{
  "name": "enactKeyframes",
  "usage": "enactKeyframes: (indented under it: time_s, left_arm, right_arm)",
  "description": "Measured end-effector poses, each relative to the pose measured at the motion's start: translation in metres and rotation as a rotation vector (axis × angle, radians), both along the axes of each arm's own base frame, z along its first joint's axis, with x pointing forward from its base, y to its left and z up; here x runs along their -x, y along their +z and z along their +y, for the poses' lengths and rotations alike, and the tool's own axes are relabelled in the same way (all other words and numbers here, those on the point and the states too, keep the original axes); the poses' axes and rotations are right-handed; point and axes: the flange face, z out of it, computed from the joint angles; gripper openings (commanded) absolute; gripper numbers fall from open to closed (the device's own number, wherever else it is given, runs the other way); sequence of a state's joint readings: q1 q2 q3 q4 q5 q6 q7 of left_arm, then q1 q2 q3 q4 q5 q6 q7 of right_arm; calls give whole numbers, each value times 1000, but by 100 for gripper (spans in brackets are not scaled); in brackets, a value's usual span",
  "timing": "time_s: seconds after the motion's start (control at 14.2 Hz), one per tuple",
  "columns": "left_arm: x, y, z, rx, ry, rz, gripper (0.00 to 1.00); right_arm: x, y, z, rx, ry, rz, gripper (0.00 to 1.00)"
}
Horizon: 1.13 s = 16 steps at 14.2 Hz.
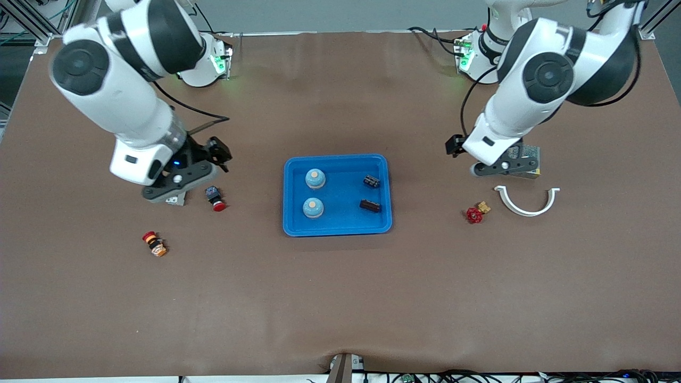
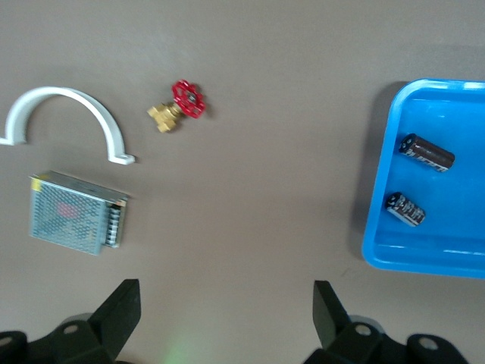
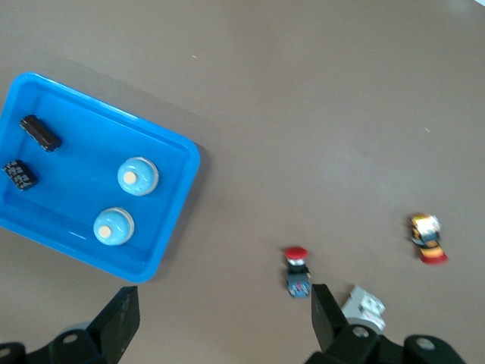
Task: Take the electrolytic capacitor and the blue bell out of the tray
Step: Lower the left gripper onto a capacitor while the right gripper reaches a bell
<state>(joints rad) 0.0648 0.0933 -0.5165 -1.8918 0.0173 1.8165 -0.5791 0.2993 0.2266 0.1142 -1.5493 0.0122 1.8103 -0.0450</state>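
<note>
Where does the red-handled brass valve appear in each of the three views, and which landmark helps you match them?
Front view: red-handled brass valve lies on the table toward the left arm's end, beside the white curved bracket.
Left wrist view: valve beside the same bracket.
Right wrist view: not in it.
Shared landmark: blue tray.

Even, bright overhead light falls across the brown table (image 1: pixel 340 298), throwing only short, soft shadows beside the blue tray (image 1: pixel 290 223) and under both arms. Green indicator lamps glow at the two arm bases, tinting the mat nearby. A faint sheen shows on the table toward the bases. The front view is sharp throughout; both wrist views are softer, with slightly blurred edges on the small parts and dark fingertips (image 2: pixel 121 311) in the foreground.
</note>
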Motion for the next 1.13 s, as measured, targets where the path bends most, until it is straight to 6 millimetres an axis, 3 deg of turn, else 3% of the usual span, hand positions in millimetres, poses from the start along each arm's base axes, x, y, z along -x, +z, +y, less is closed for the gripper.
enactKeyframes:
  time_s: [0.21,0.71,1.06,1.13]
  left_arm:
    - [11,-34,-34,10,74,-1,100]
    - [45,-121,-120,5,365,11,100]
    - [60,-182,-162,-9,578,-31,100]
    - [59,-191,-167,-3,621,-30,96]
  right_arm:
    - [-2,-30,36,-17,-119,-1,100]
    - [19,-89,108,-47,-383,7,100]
    - [44,-163,124,-30,-410,33,100]
    - [48,-173,126,-20,-405,43,100]
